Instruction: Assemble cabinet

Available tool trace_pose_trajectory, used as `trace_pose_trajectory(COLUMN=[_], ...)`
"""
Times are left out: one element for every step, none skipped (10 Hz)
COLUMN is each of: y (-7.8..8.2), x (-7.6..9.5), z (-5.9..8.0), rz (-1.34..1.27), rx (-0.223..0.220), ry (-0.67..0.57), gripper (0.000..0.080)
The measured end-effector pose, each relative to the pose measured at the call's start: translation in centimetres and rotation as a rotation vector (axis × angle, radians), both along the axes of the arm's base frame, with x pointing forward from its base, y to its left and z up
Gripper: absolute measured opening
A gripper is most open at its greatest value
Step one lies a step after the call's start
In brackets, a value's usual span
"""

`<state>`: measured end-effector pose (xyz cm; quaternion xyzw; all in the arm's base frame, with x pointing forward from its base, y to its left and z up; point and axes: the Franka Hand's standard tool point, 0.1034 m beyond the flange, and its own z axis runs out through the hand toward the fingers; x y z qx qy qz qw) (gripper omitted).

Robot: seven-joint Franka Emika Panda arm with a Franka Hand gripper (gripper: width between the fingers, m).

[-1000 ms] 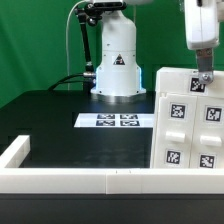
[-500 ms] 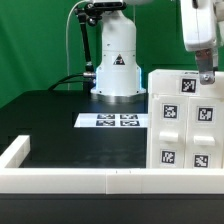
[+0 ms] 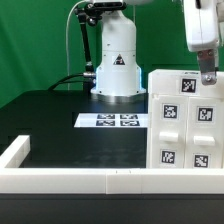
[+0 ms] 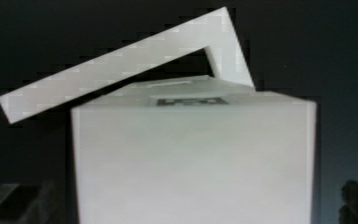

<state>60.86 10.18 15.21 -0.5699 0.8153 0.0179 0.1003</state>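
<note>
One gripper point(image 3: 207, 76) is all you have, and it sits at the top far edge of the cabinet point(image 3: 186, 120), fully open; the fingers do not clamp the edge. One cabinet stands upright at the exterior view's right, against the white rail point(image 3: 80, 179). One marker board point(image 3: 116, 121) lies farther back.

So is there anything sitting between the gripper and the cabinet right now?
Nothing visible. In the exterior view the gripper is right at the cabinet's top edge, with no other part between them. The marker board lies off to the exterior view's left, out of the way.
</note>
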Motion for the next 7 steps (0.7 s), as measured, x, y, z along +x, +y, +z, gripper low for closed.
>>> trace_pose_trajectory(y=[0.06, 0.11, 0.17, 0.21, 0.24, 0.28, 0.32], x=[-0.01, -0.02, -0.03, -0.04, -0.05, -0.06, -0.06], z=[0.00, -0.01, -0.01, -0.02, -0.02, -0.02, -0.02], rz=[0.003, 0.007, 0.010, 0.016, 0.022, 0.025, 0.028], rx=[0.000, -0.001, -0.001, -0.002, -0.003, -0.003, -0.003], ry=[0.000, -0.001, -0.001, -0.002, -0.002, -0.003, -0.003], gripper=[0.0797, 0.0797, 0.0797, 0.0797, 0.0797, 0.0797, 0.0797])
